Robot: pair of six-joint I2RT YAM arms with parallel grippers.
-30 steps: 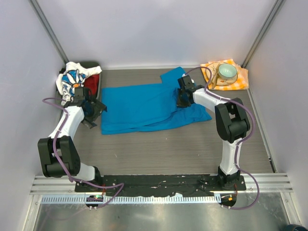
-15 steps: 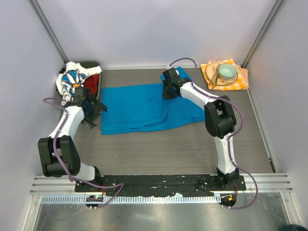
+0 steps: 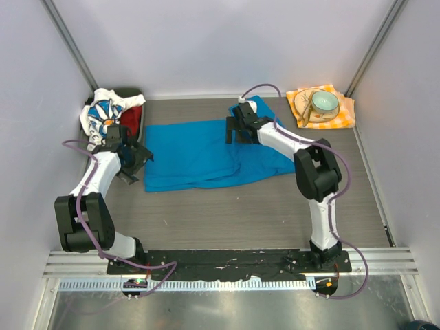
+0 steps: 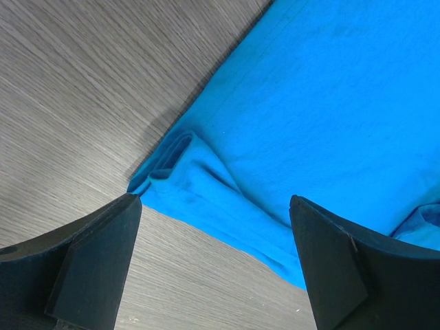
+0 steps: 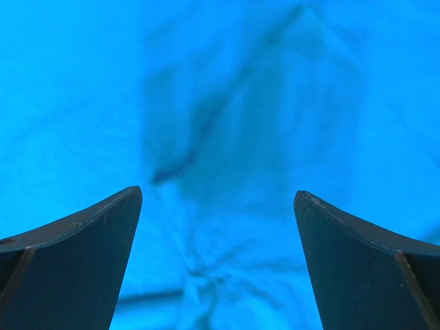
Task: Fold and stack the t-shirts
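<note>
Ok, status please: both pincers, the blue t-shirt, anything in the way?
Left pincer open at left edge of bright blue cloth t-shirt. Right pincer open above its far side, holding nothing. Nothing blocks the shirt.

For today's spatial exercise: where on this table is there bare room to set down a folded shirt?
Bare: the table strip between the blue t-shirt and the arm bases, and the patch right of it, in front of the checked napkin. Crowded: the far-left corner, holding the daisy-print t-shirt and red t-shirt.
</note>
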